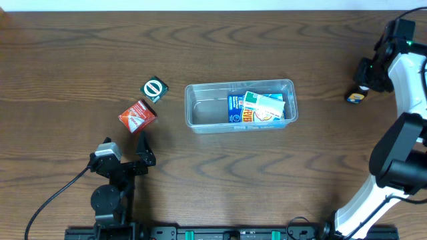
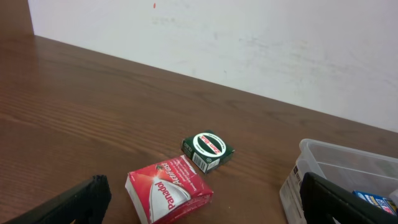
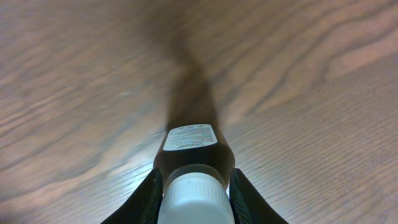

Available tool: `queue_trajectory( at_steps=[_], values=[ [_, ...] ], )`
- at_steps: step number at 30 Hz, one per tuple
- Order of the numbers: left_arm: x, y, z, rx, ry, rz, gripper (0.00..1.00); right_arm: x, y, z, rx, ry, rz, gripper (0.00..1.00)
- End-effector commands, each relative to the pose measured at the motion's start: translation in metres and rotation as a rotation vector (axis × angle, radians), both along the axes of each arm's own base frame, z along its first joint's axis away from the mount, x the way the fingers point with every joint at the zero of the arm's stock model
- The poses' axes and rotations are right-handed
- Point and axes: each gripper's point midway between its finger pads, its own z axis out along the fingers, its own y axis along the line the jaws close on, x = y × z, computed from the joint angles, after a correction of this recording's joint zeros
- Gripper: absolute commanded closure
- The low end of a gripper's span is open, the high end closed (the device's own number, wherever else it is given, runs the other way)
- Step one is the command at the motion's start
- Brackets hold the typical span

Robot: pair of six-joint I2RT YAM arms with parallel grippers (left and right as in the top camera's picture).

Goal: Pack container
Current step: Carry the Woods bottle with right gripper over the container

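The clear container (image 1: 193, 115) sits mid-table with a blue box (image 1: 235, 109) and a white-and-green box (image 1: 264, 105) inside; its corner shows in the left wrist view (image 2: 311, 155). A red Panadol box (image 1: 137, 115) (image 2: 168, 194) and a small dark green box (image 1: 154, 89) (image 2: 208, 149) lie left of it. My left gripper (image 1: 127, 152) (image 2: 199, 210) stands open just short of the red box, touching nothing. At the far right, my right gripper (image 1: 364, 81) (image 3: 194, 183) is shut on a brown bottle's white cap (image 3: 198, 198).
Dark wood table (image 1: 280, 180) all round. A white wall (image 2: 249, 43) runs along the far table edge. The right arm's white links (image 1: 407, 80) stretch along the right side, and a cable (image 1: 53, 200) trails from the left wrist camera.
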Motion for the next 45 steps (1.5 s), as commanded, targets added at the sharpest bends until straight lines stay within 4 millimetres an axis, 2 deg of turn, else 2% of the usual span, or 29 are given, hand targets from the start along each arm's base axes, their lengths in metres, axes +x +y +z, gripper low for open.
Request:
queue_trajectory(
  at_steps=[1,7,12,14,17,22,24,27,31,38,45],
  values=[
    [-0.001,-0.001,-0.016,-0.002,0.051,-0.007,0.02,0.009,0.032,0.064,-0.004,-0.151,0.14,0.82],
    [-0.001,-0.001,-0.016,-0.002,0.051,-0.007,0.02,0.008,0.096,0.127,-0.024,-0.295,0.405,0.87],
    [-0.001,-0.001,-0.016,-0.002,0.051,-0.007,0.02,-0.002,0.166,0.166,-0.02,-0.398,0.602,0.86],
    [-0.001,-0.001,-0.016,-0.002,0.051,-0.007,0.02,-0.007,0.197,0.174,-0.017,-0.42,0.695,0.86],
    [-0.001,-0.001,-0.016,-0.002,0.051,-0.007,0.02,-0.017,0.242,0.175,-0.018,-0.425,0.84,0.83],
    [-0.001,-0.001,-0.016,-0.002,0.051,-0.007,0.02,-0.04,0.305,0.175,-0.037,-0.428,1.081,0.82],
    [-0.001,-0.001,-0.016,-0.002,0.051,-0.007,0.02,-0.049,0.324,0.174,-0.049,-0.431,1.167,0.82],
    [-0.001,-0.001,-0.016,-0.002,0.051,-0.007,0.02,-0.059,0.344,0.174,-0.059,-0.436,1.255,0.83],
    [-0.001,-0.001,-0.016,-0.002,0.051,-0.007,0.02,-0.067,0.359,0.173,-0.068,-0.437,1.322,0.83],
    [-0.001,-0.001,-0.016,-0.002,0.051,-0.007,0.02,-0.066,0.367,0.163,-0.068,-0.418,1.356,0.83],
    [-0.001,-0.001,-0.016,-0.002,0.051,-0.007,0.02,-0.067,0.382,0.14,-0.017,-0.376,1.449,0.8]
  ],
)
